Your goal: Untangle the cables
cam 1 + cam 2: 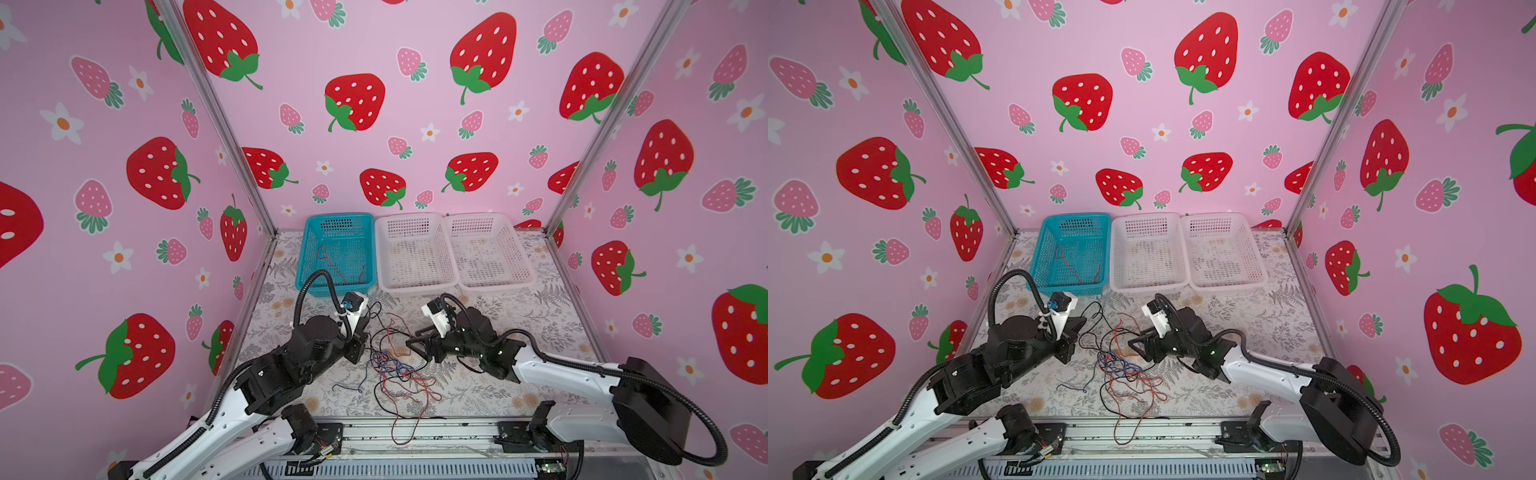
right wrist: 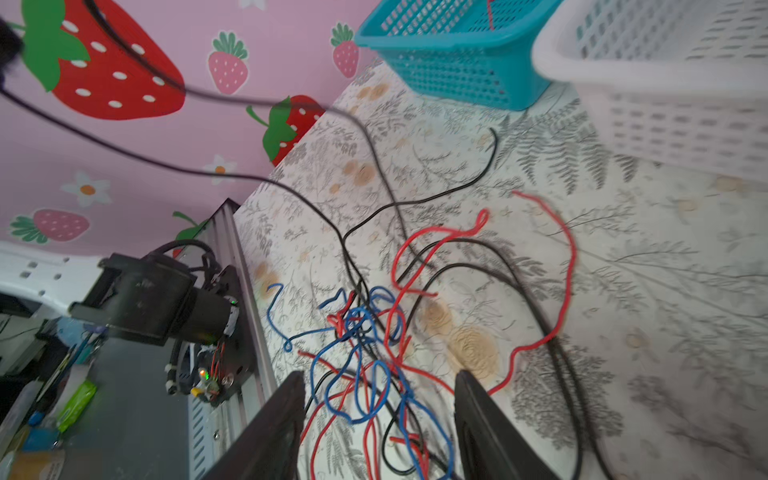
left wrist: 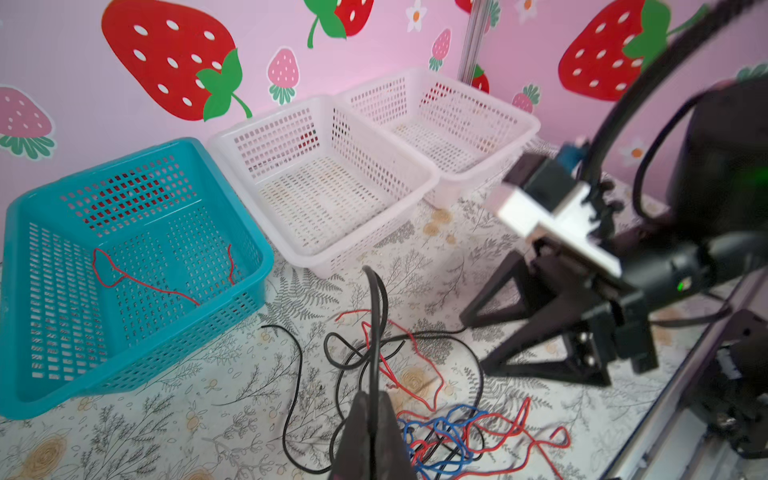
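Cables (image 1: 386,362): thin red, black, blue tangle

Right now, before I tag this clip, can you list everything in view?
table: one, grey floral cover, floor of the booth
walls: three, pink with a strawberry print, around the table
blue basket: one, blue, back left of the table
white baskets: two, white, side by side to the right of the blue basket
cables: several in a tangle, red, black and blue, middle of the table, some trailing over its near edge
red cable: one, red, lying inside the blue basket
black cable: one, black, rising from the tangle
left gripper: one, black, shut on the black cable, left of the tangle
right gripper: one, black, open, at the tangle's right side
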You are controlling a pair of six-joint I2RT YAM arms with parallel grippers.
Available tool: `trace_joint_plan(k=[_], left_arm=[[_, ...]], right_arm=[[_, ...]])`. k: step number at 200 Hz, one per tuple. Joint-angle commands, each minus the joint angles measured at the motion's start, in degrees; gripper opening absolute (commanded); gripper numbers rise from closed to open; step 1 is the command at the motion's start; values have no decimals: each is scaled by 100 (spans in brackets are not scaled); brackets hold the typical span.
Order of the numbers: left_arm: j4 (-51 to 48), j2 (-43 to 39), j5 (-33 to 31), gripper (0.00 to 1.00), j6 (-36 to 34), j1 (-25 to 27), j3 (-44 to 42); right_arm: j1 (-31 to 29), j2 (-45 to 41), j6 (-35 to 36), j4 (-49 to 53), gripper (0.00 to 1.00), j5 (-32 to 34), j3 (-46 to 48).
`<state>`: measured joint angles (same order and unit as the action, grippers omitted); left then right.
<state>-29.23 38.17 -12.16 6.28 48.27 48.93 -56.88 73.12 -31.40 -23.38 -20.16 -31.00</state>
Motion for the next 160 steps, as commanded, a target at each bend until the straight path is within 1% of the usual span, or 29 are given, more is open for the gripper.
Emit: trace_joint_plan(k=[1,25,54,62,84,102,119,146,160], left_arm=[[289,36,322,0,498,13,374],[407,118,574,0,842,24,562],[407,138,738,0,1089,25,956],[418,129,782,0,1157,26,1053],[442,120,869,0,1258,24,1223],[445,130,897,0,1295,25,1310],[446,196,996,0,1314,24,1407],[467,286,1100,0,1358,26,1542],[426,295,1040,0,1340,30,1649]], right_arm=[[-292,204,-343,-1345,59,82,146],[-475,611,-412,-1710,59,200,106],[-534,941,-228,-1668,58,928,33],[-534,1043,-164,-1672,58,1040,-14],[-534,1397,-106,-1814,54,743,-237],[-551,1518,-231,-2319,52,367,-214],[-578,1548,-191,-2472,52,403,-253],[-582,1602,17,-2250,24,696,-367],[-578,1600,20,-2188,14,840,-293]])
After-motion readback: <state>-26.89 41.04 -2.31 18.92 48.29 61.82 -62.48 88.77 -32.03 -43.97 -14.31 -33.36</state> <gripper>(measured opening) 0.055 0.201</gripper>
